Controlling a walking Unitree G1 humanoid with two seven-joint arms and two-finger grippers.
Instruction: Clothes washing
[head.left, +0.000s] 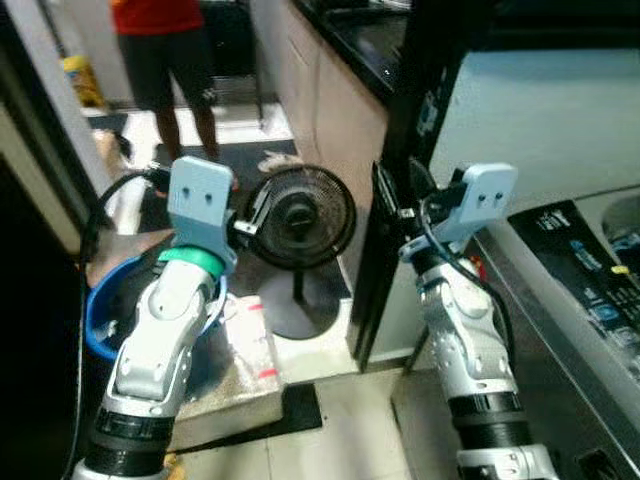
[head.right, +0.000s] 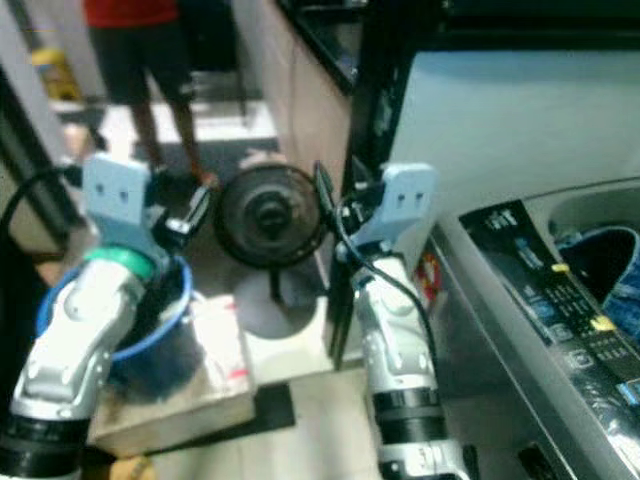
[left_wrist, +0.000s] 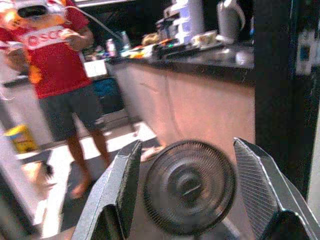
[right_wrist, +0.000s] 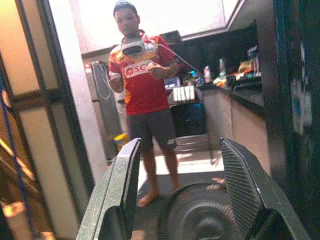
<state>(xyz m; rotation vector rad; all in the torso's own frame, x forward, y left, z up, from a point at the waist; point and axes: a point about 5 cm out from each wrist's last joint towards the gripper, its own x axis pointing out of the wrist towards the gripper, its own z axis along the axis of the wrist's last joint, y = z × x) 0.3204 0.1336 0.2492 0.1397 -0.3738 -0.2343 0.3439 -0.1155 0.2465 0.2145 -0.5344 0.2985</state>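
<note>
In front of the fan (head.left: 298, 222), both tools (left_wrist: 187, 200) (right_wrist: 177, 200) gape wide and empty; clothes (head.right: 622, 290) in the washer (head.right: 545, 300), right of it, look soft, best pinched at a fold.

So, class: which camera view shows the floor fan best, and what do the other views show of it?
The left eye view: the fan shows whole, head, pole and round base, between the two arms. The right eye view shows it too, but blurrier. The left wrist view frames its grille close between the open left pincer, base cut off. The right wrist view catches just the upper half of its grille.
</note>
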